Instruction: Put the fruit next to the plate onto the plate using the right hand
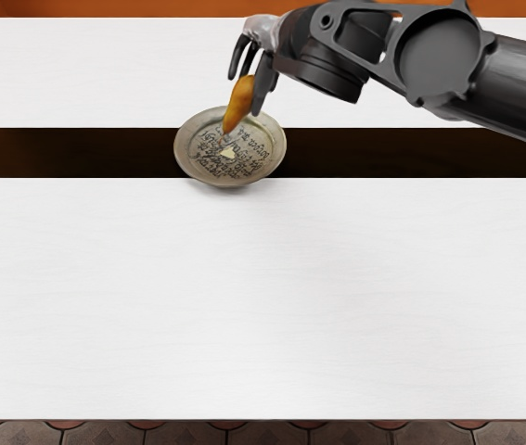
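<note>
Right robot hand (258, 51) on my feed hangs just above the far rim of the plate (185, 148), its fingers curled down and gripping the upper end of the orange fruit (240, 100). I see the fruit tilted, its narrow lower tip over the plate's far part; whether it touches I cannot tell. Plate lies at the white desk's (263, 297) far edge.

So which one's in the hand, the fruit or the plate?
The fruit: it's orange and long, gripped by the right hand above the round grey plate.
</note>
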`<action>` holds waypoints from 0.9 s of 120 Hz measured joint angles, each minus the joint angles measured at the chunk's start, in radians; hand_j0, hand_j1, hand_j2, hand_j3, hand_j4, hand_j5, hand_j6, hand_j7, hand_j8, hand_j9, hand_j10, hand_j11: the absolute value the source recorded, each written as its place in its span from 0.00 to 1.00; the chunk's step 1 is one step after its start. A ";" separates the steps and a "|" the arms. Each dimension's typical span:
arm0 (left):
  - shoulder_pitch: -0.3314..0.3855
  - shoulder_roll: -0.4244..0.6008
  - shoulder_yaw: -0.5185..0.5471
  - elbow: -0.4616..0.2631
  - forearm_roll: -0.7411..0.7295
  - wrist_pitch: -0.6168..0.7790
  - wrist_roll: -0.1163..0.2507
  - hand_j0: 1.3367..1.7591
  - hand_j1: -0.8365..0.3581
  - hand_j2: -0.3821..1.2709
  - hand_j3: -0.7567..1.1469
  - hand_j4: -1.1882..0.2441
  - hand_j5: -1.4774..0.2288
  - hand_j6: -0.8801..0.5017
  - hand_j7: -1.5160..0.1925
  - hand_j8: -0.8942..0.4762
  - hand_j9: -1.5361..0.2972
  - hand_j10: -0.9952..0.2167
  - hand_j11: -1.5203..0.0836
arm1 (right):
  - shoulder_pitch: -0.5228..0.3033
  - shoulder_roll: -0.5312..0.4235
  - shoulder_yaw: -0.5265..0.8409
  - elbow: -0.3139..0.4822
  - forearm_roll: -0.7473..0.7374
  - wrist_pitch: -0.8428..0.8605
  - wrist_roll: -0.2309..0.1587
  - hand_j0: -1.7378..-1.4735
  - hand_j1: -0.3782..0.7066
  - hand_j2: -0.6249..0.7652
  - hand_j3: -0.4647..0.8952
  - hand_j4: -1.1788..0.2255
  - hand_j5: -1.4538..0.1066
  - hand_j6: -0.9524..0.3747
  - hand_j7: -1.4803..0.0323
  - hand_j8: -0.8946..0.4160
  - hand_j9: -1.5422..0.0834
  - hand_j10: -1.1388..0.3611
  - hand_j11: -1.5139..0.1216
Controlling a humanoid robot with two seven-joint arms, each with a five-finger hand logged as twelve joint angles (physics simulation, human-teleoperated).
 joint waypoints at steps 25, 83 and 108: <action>-0.002 0.000 -0.001 -0.001 0.000 0.000 0.000 0.76 0.99 0.23 0.40 0.83 0.87 0.64 0.89 0.65 0.84 0.82 0.95 | 0.001 0.036 -0.011 -0.064 0.000 0.014 0.001 0.31 0.59 0.69 0.34 0.29 0.25 0.34 0.30 0.32 0.28 0.25 0.26; -0.008 0.000 0.001 0.000 0.000 0.000 0.000 0.76 0.99 0.23 0.40 0.83 0.87 0.64 0.89 0.65 0.84 0.82 0.95 | 0.001 0.048 -0.032 -0.220 0.000 0.059 0.000 0.31 0.59 0.72 0.34 0.29 0.25 0.34 0.30 0.31 0.28 0.26 0.26; -0.008 0.000 0.001 0.000 0.000 0.000 0.000 0.76 0.99 0.23 0.40 0.83 0.87 0.64 0.89 0.65 0.84 0.82 0.95 | 0.010 0.049 -0.027 -0.244 0.001 0.074 0.000 0.31 0.58 0.70 0.34 0.29 0.25 0.34 0.30 0.31 0.28 0.26 0.25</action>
